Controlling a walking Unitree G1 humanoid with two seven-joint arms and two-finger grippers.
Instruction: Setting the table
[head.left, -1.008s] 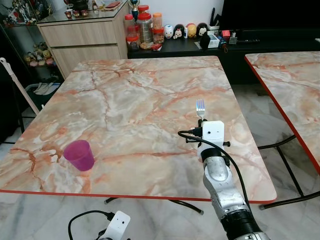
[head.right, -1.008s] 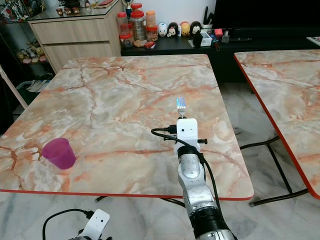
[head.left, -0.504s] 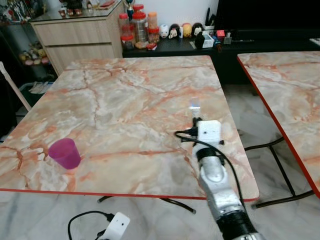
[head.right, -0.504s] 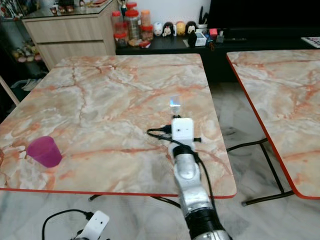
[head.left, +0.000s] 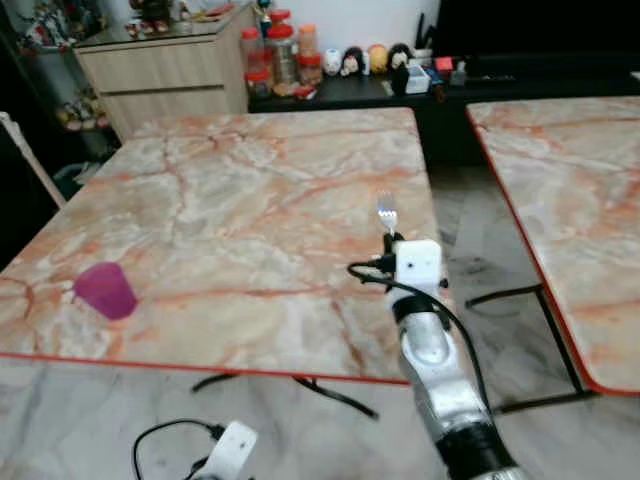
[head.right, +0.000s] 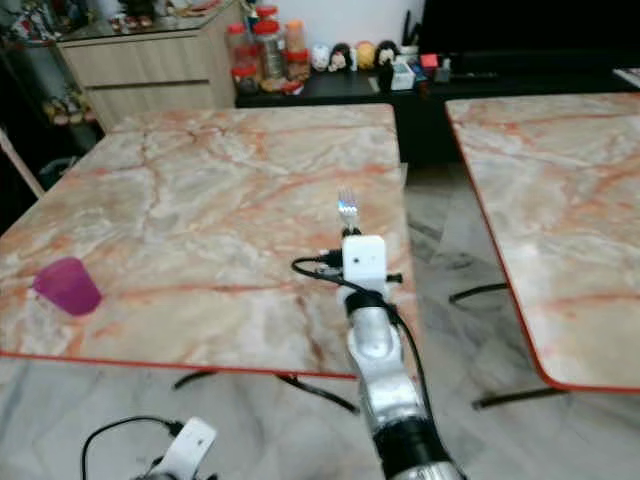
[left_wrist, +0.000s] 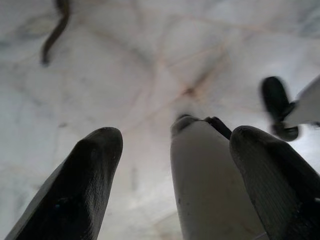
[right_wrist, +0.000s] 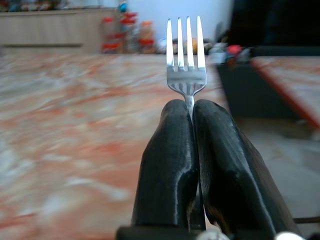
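Fork (right_wrist: 186, 60) is held level, tines forward, clamped betw. the two fingers of the right pincer (right_wrist: 192, 112), above the worktop (head.left: 250, 200) nr its right edge. Purple cup (head.left: 105, 291) sits nr the front-left corner. Whole view has slid vs a sec ago, so robot's repositioning; fork & cup unchanged, fork not yet placed. Left pincer (left_wrist: 175, 145) hangs low over floor, fingers apart.

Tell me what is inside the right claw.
The right claw is shut on a fork. Its four tines and neck stick out past the fingertips, over the marble table. The fork's handle is covered by the black fingers.
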